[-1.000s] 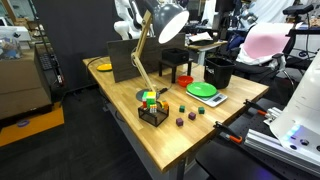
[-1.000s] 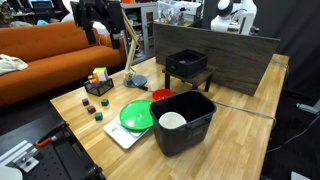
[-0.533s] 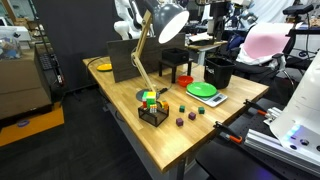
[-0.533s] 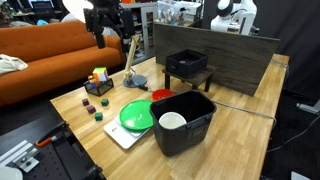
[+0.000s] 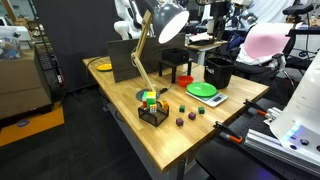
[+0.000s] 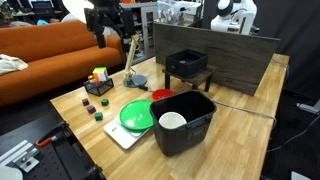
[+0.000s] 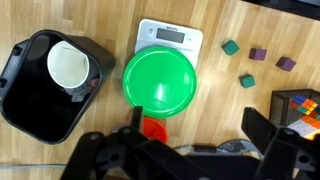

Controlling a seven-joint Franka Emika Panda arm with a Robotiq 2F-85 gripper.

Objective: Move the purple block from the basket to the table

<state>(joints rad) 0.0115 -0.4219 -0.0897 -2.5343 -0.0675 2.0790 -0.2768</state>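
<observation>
The small black basket [image 5: 152,113] stands near the table's front edge by the lamp, with several coloured blocks in it. It also shows in an exterior view [image 6: 98,86] and at the right edge of the wrist view [image 7: 301,108]. I cannot pick out a purple block inside it. Two purple blocks [image 7: 258,55] lie on the wooden table [image 5: 175,140] beside teal ones. My gripper [image 7: 197,118] is open and empty, high above the table [image 6: 105,28], near the green plate.
A desk lamp [image 5: 160,25] rises beside the basket. A green plate [image 7: 162,80] sits on a white scale [image 7: 170,35], with a red bowl [image 6: 162,95] next to it. A black bucket [image 6: 183,122] holds a white bowl. A black stool [image 6: 187,66] stands before a dark board.
My gripper has shifted slightly sideways high above the table over the last second and is still moving slowly. Nothing on the table has moved.
</observation>
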